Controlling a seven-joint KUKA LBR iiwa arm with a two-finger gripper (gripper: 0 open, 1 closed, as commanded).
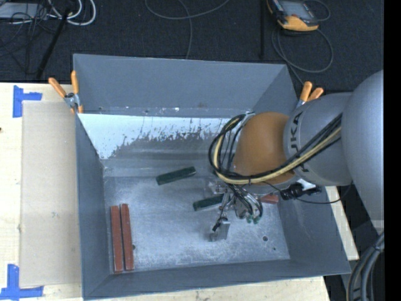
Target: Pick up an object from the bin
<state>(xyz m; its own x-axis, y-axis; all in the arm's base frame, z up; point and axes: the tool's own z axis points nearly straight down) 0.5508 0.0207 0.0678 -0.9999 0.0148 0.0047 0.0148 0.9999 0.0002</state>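
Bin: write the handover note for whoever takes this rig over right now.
Pincer: low over the floor of the bin, right of centre. Whether it grips anything cannot be told.
Things: a short dark piece lies just up-left of the pincer. A dark green bar lies mid-floor, further left. Two reddish-brown bars lie side by side near the left wall.
Done: the arm has reached into the bin.
Left: secure one thing, probably the short dark piece, and lift it out.

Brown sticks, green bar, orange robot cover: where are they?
brown sticks (122, 238), camera view, middle of the pair
green bar (176, 176), camera view, its middle
orange cover (263, 142), camera view, top of its dome
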